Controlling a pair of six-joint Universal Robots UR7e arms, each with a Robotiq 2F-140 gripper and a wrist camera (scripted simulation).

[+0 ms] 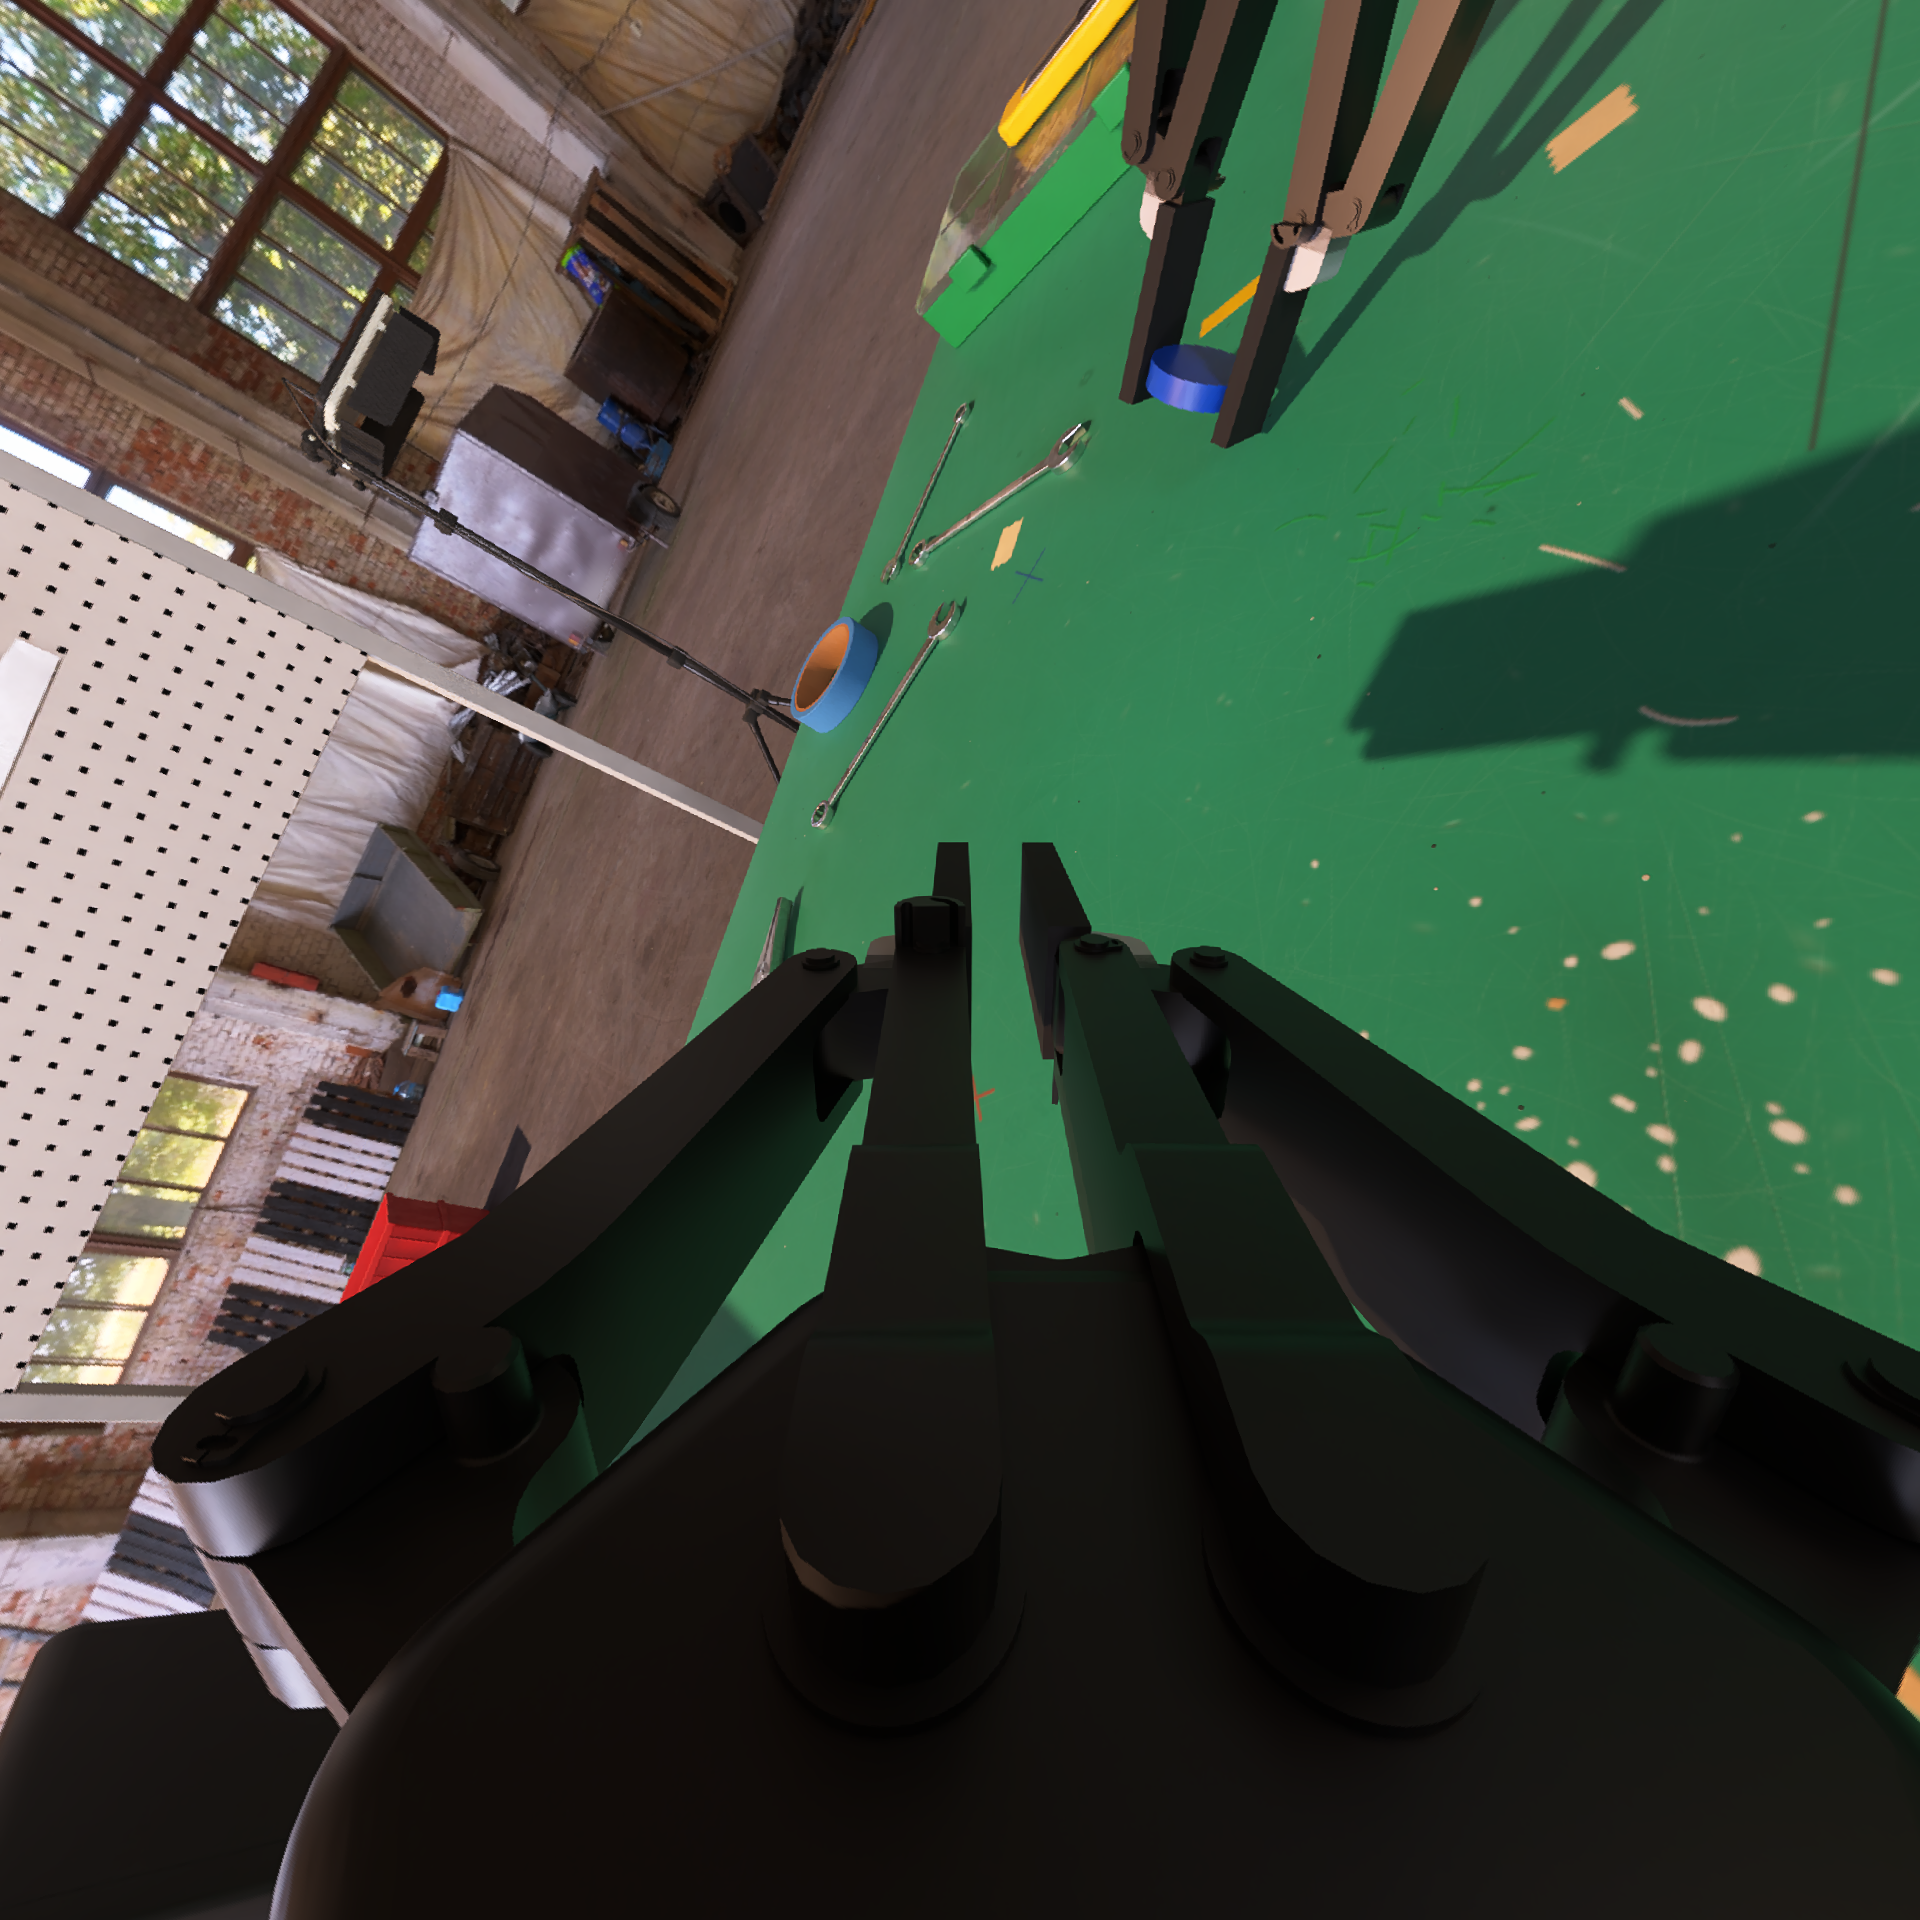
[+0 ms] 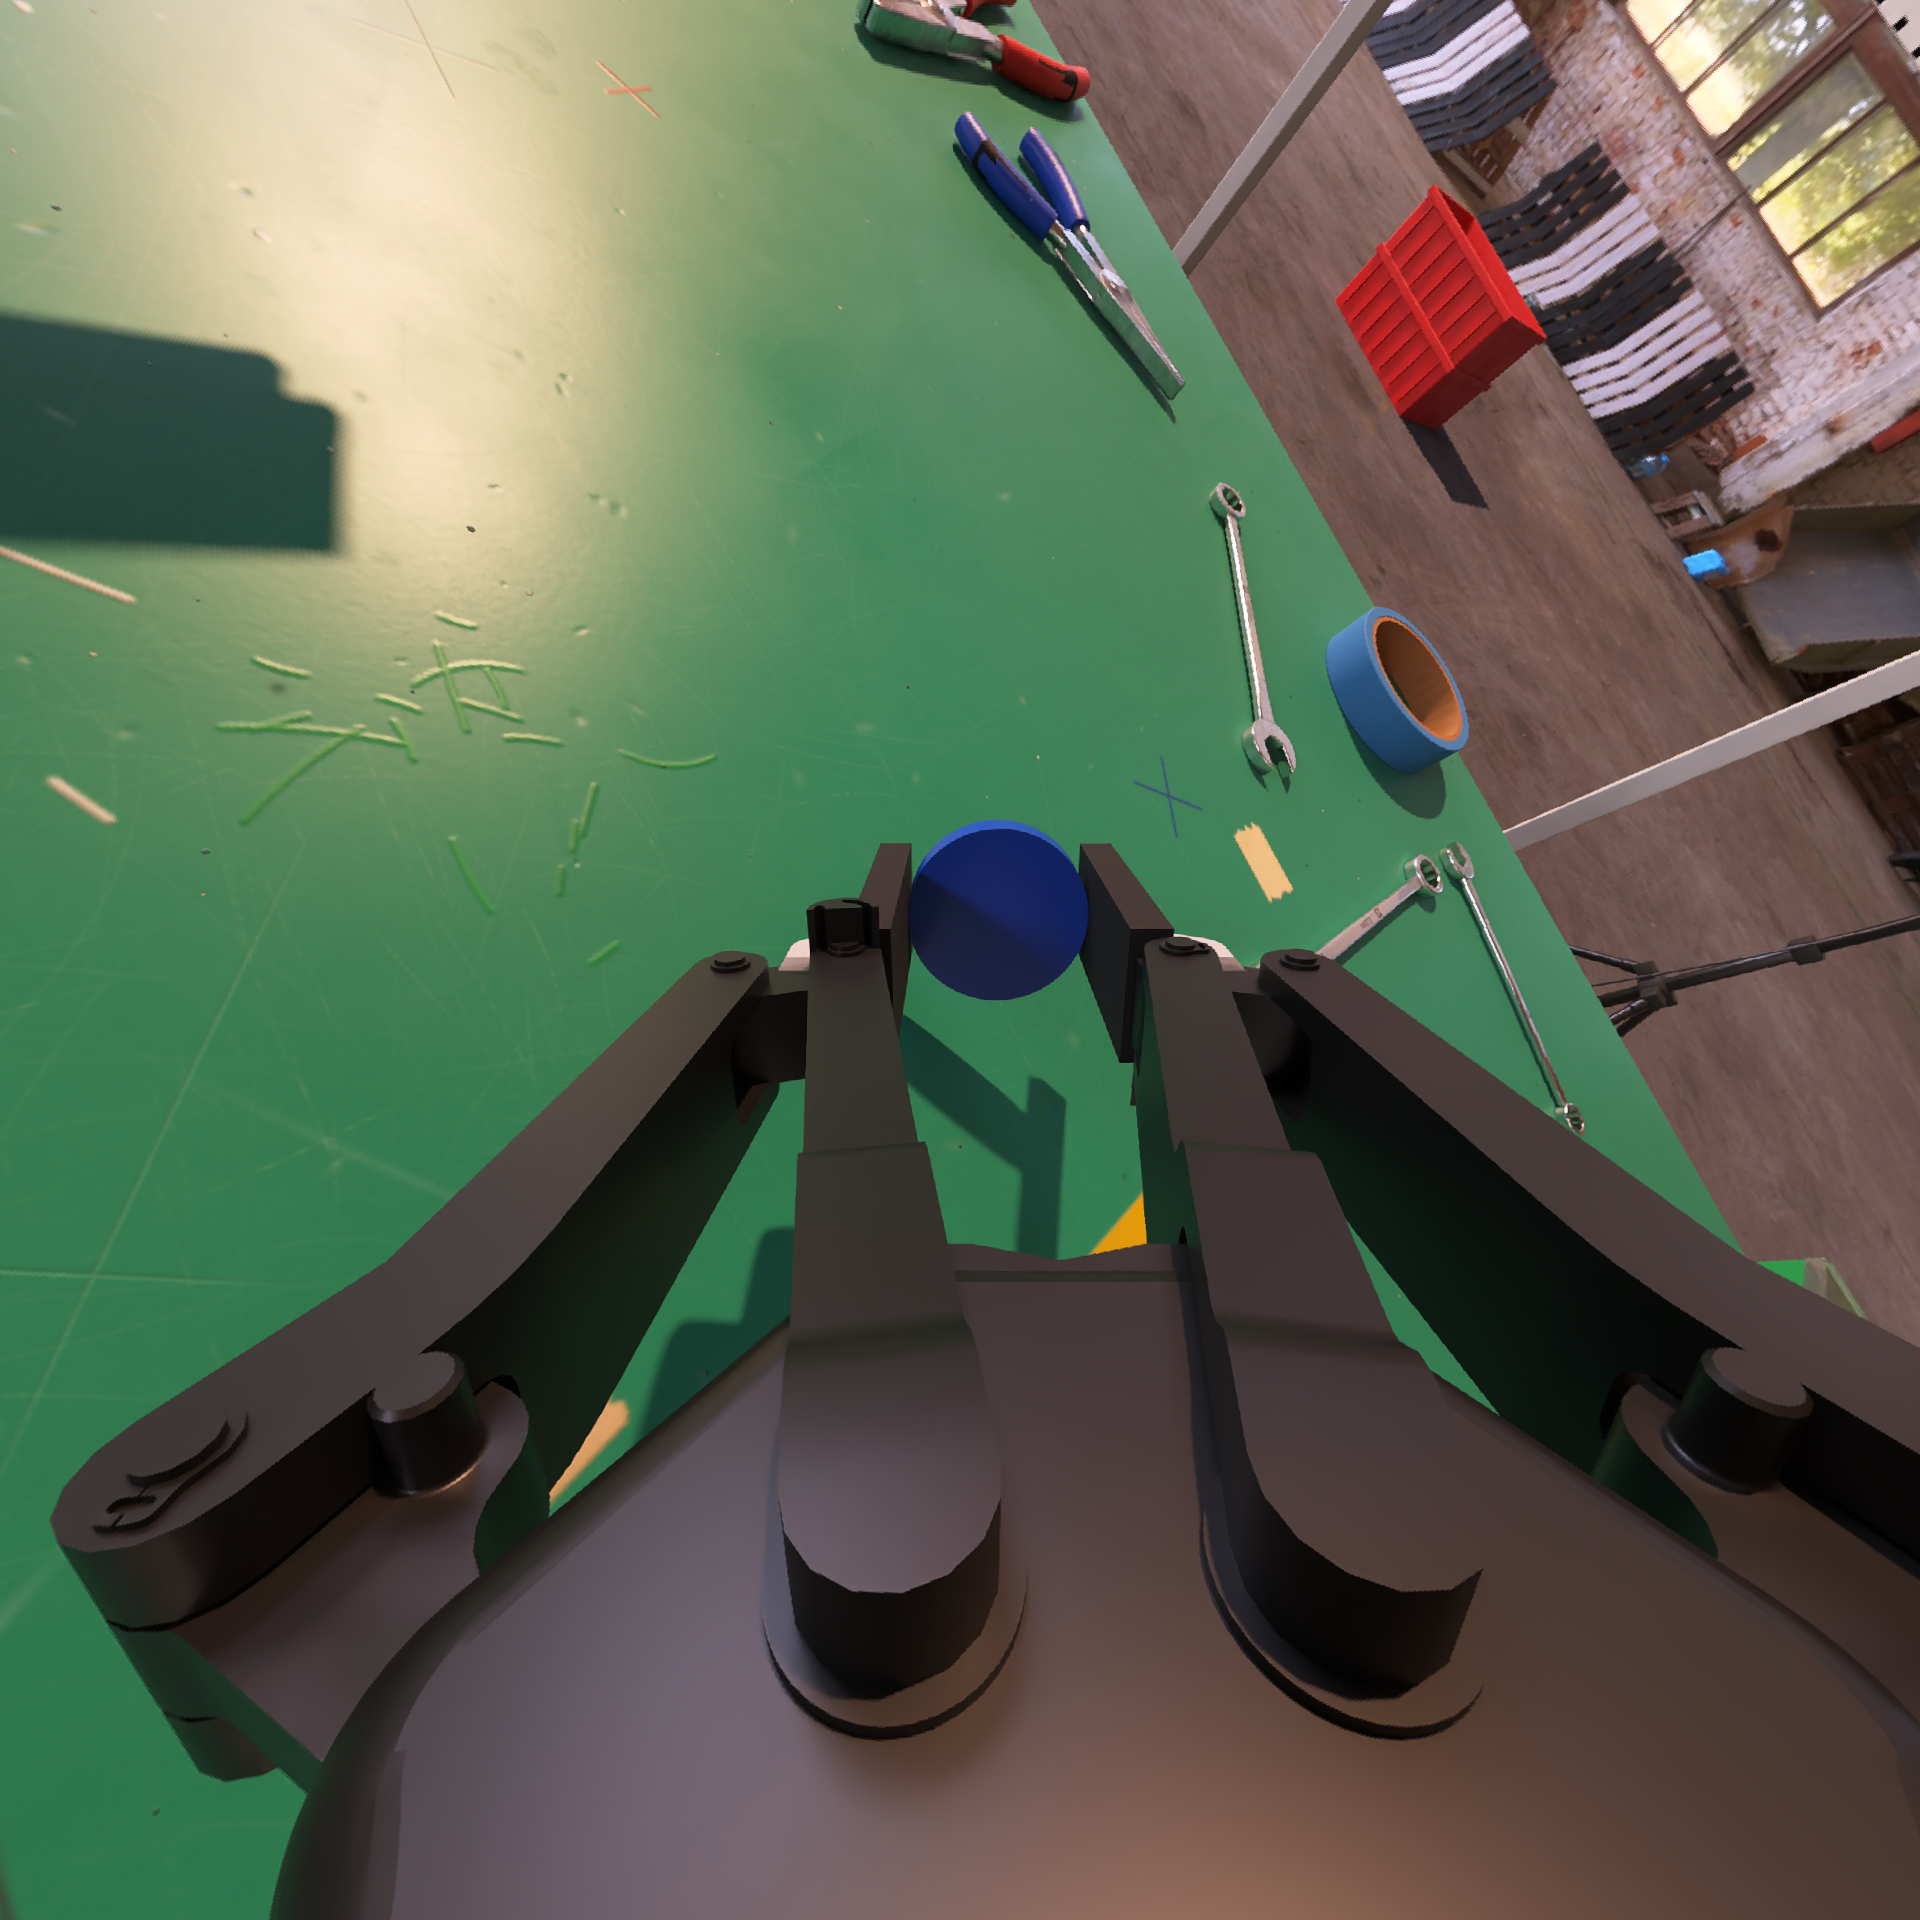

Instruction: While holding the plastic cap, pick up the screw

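My right gripper [image 2: 997,868] is shut on the blue round plastic cap [image 2: 997,914], one finger on each side of it, just above the green table top [image 2: 623,416]. The left wrist view shows that gripper [image 1: 1190,416] and the cap [image 1: 1193,376] at the far end of the table. My left gripper [image 1: 992,857] hangs over the table near its left edge, above a small red cross mark [image 1: 982,1096]. Its jaws stand close together with a narrow gap, and only green table shows in the gap. I see no screw in either view.
Three wrenches [image 1: 997,499] [image 1: 883,717] [image 1: 930,488] and a blue tape roll [image 1: 831,675] lie along the table edge. Blue-handled pliers [image 2: 1049,218] and a red-handled tool [image 2: 997,52] lie farther along it. A green block with a yellow part [image 1: 1029,229] sits behind the right gripper.
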